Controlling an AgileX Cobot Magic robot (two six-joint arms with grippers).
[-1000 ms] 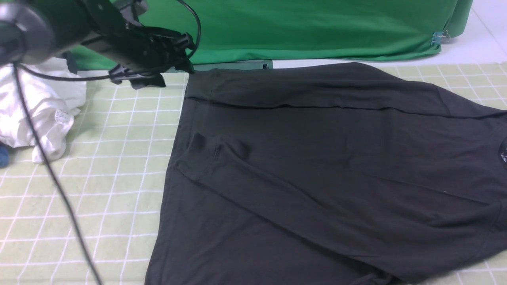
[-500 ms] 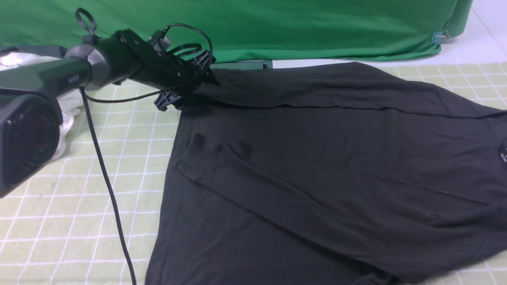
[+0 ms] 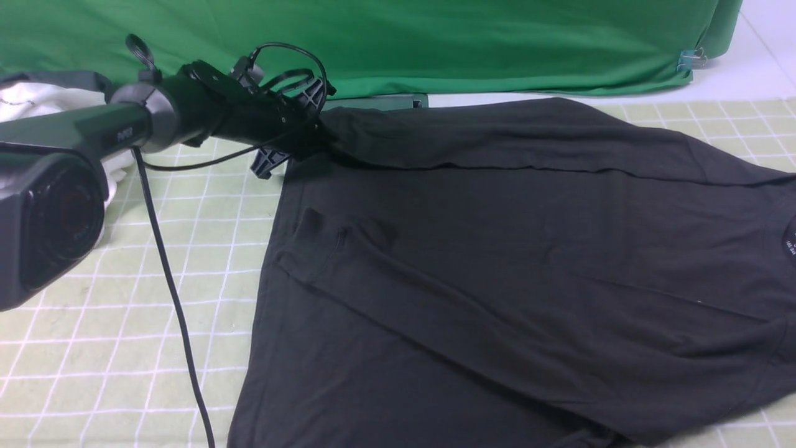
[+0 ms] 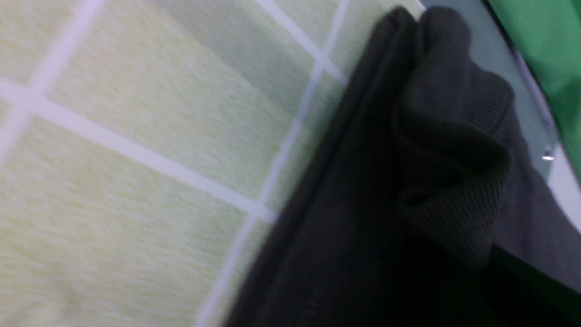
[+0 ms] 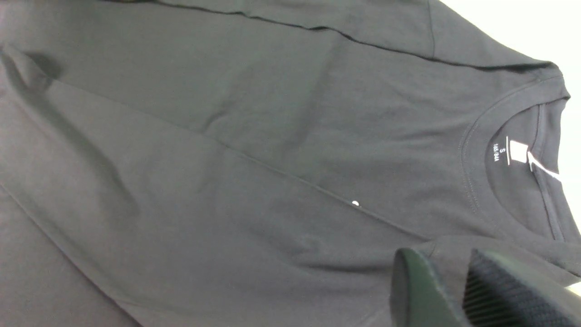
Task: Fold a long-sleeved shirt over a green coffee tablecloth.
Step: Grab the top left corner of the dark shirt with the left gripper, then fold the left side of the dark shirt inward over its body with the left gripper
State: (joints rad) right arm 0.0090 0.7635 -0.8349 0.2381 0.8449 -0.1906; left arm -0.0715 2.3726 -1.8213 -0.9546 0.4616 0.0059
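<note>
The black long-sleeved shirt lies spread on the green coffee tablecloth, a pale green cloth with white grid lines. One sleeve is folded across the body. My left gripper is at the shirt's far left corner and shut on the cloth there. In the left wrist view a ribbed edge of the shirt bunches up over the tablecloth. The right gripper hangs high over the shirt near the collar label, jaws a little apart. It is out of the front view.
A white garment lies at the far left behind my left arm. The arm's black cable trails over the tablecloth. A plain deep green backdrop with a clip hangs along the far edge.
My left arm came down and in to the shirt's far left corner, and its jaws went from open to shut on the cloth. The shirt's far edge is slightly lifted there.
</note>
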